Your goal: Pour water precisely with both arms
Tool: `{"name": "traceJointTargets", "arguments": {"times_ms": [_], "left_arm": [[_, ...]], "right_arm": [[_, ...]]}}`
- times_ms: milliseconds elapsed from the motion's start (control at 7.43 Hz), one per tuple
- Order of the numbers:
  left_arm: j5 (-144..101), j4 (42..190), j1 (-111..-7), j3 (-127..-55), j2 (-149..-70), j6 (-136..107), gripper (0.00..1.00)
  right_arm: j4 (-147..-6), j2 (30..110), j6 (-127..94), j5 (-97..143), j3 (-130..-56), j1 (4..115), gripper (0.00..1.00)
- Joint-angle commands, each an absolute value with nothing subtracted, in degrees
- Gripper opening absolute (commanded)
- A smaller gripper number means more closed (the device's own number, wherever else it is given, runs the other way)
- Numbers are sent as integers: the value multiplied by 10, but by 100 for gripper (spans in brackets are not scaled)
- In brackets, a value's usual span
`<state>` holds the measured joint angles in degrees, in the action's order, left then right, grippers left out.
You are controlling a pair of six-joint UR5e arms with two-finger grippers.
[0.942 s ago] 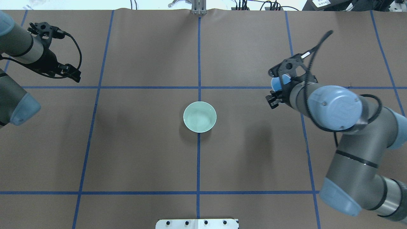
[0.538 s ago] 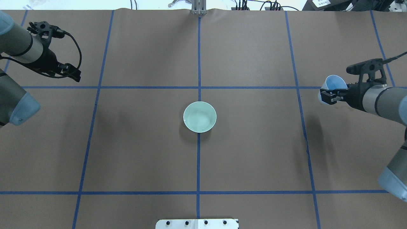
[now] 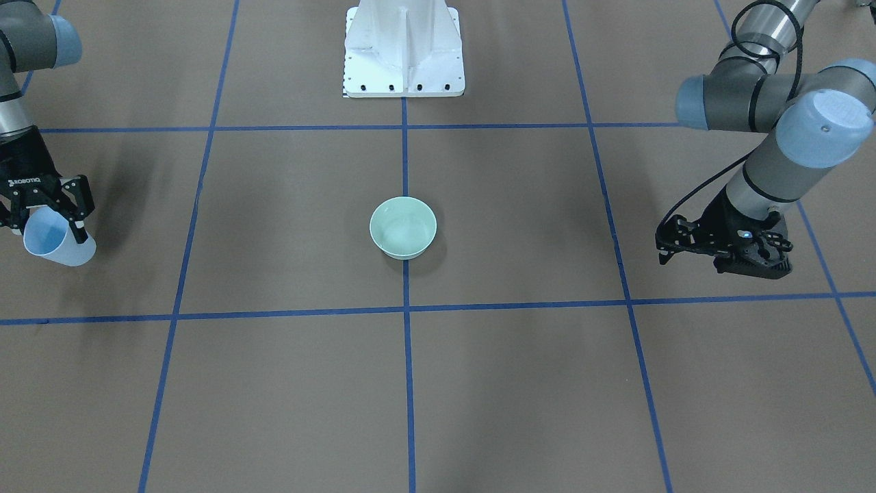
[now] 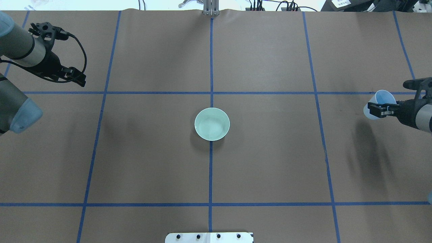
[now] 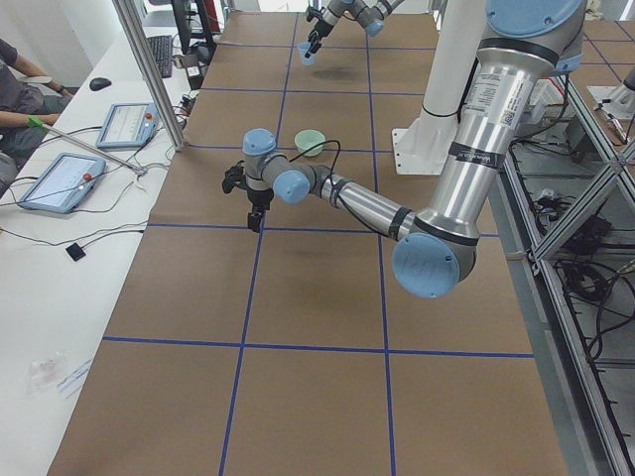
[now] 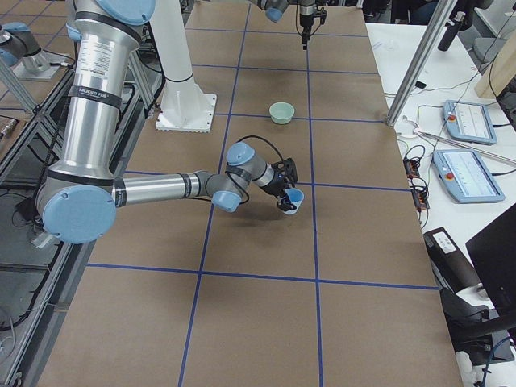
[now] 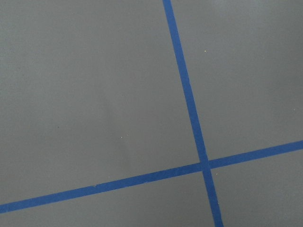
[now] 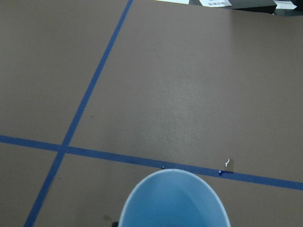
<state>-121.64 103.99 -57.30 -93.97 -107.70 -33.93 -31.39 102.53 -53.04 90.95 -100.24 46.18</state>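
A pale green bowl (image 4: 212, 124) stands at the table's middle, also in the front view (image 3: 403, 226). My right gripper (image 4: 376, 109) is shut on a light blue cup (image 4: 382, 100) and holds it above the table near the right edge, mouth tilted. The front view shows that gripper (image 3: 49, 222) and cup (image 3: 58, 245) at its left. The cup's rim fills the bottom of the right wrist view (image 8: 173, 198). My left gripper (image 4: 80, 80) hangs over the far left of the table, fingers wide open and empty, also in the front view (image 3: 753, 263).
Brown paper with a blue tape grid (image 4: 211, 92) covers the table. The white pedestal (image 3: 404, 48) stands at the robot's side of the table. Operators' tablets (image 5: 60, 178) lie on a side bench.
My right arm has swung the cup away from the bowl's side toward the table's right edge. The left arm has not moved.
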Motion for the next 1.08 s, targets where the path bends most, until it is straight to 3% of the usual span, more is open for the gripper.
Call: {"name": "traceJointTargets", "arguments": {"times_ms": [0, 269, 404, 673, 942], "left_arm": [[-1216, 1040, -573, -941, -1078, -340, 100], [-1216, 1040, -573, -944, -1078, -341, 100], [-1216, 1040, -573, -945, -1078, -347, 100], [-1216, 1040, -573, -945, -1078, -347, 100], [-1217, 1039, -572, -947, -1078, -354, 100]], "right_arm": [[-238, 1021, -543, 904, -931, 462, 31], [-226, 1019, -543, 904, -915, 461, 45], [-226, 1019, -543, 904, -913, 461, 71], [-225, 1019, -543, 905, -912, 461, 99], [-225, 1019, -542, 906, -914, 461, 99]]}}
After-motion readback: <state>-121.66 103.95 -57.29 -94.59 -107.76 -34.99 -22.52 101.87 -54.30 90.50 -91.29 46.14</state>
